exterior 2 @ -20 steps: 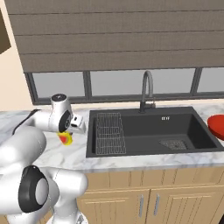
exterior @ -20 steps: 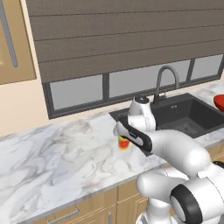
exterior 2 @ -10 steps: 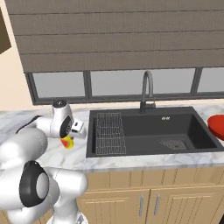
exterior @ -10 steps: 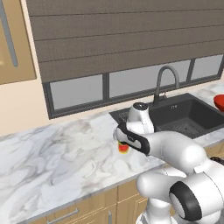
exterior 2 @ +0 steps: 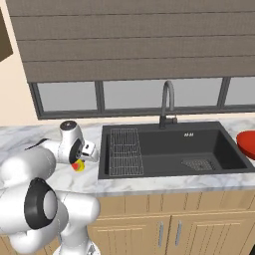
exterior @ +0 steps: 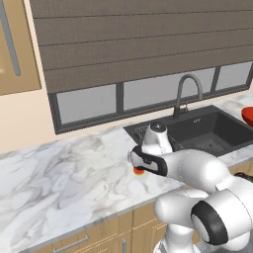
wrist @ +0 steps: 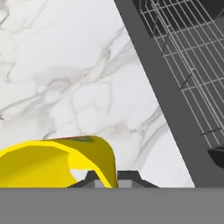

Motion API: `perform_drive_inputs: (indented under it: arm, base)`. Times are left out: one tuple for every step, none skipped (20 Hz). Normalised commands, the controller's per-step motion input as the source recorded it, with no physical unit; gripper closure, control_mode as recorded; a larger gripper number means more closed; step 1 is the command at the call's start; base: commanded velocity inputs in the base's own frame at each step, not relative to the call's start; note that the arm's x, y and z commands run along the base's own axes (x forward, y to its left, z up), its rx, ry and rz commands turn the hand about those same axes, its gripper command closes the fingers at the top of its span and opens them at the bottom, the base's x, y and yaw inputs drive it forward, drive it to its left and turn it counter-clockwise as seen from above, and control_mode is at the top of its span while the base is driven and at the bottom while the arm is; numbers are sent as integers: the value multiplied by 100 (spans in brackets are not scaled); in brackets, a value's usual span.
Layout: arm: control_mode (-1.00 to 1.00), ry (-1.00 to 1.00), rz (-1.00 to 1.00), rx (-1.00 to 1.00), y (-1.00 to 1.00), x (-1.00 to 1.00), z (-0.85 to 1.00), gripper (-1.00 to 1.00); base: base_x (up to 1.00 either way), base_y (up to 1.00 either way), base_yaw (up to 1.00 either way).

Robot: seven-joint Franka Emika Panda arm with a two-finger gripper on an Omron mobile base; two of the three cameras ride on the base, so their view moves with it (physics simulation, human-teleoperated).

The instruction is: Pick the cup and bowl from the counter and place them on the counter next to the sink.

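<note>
- Gripper (exterior: 138, 168) low over the counter (exterior: 59, 173), just left of the sink (exterior: 207, 131); seen from the right base view the gripper (exterior 2: 78, 164) sits beside the sink's (exterior 2: 164, 149) left rim.
- Cup (exterior: 139, 171) small, yellow with red, mostly hidden under the hand in the left base view; only its lower edge peeks out against the marble.
- Right base view: cup (exterior 2: 76, 166) shows below the hand, on or just over the counter (exterior 2: 15, 137); contact cannot be told.
- Hand view: cup (wrist: 57, 162) fills the lower left, yellow wall and open rim close to the camera, tilted in frame, red patch at its upper edge.
- Jaws: fingertips barely visible at the bottom of the hand view, right against the cup; whether they clamp it or stand released, cannot tell.
- Wire rack (exterior 2: 124, 149) lies in the sink's left half; rack (wrist: 188, 65) also upper right in the hand view.
- Curved tap (exterior 2: 167, 102) stands behind the basin.
- Bowl (exterior 2: 246, 144) red, on the counter at the sink's far right, well apart from the cup; its edge (exterior: 248, 116) shows in the left base view too.
</note>
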Motion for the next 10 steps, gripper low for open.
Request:
perform_drive_inputs:
  arm:
    - [-100,-1,-1,0,0,0,-30,100]
    - [-100,-1,-2,0,0,0,-30,100]
    - [-100,0,-2,0,0,0,-27,100]
    - [-100,-1,-2,0,0,0,-26,100]
    - [-100,0,-2,0,0,0,-14,100]
    - [-100,0,0,0,0,0,0,100]
    - [-100,0,0,0,0,0,0,100]
    - [-100,0,0,0,0,0,0,100]
    - [-100,0,0,0,0,0,0,100]
    - [-100,0,0,0,0,0,0,100]
  base:
    - [0,0,0]
    - [0,0,0]
    - [0,0,0]
    - [0,0,0]
    - [0,0,0]
    - [0,0,0]
    - [0,0,0]
    - [0,0,0]
    - [0,0,0]
    - [0,0,0]
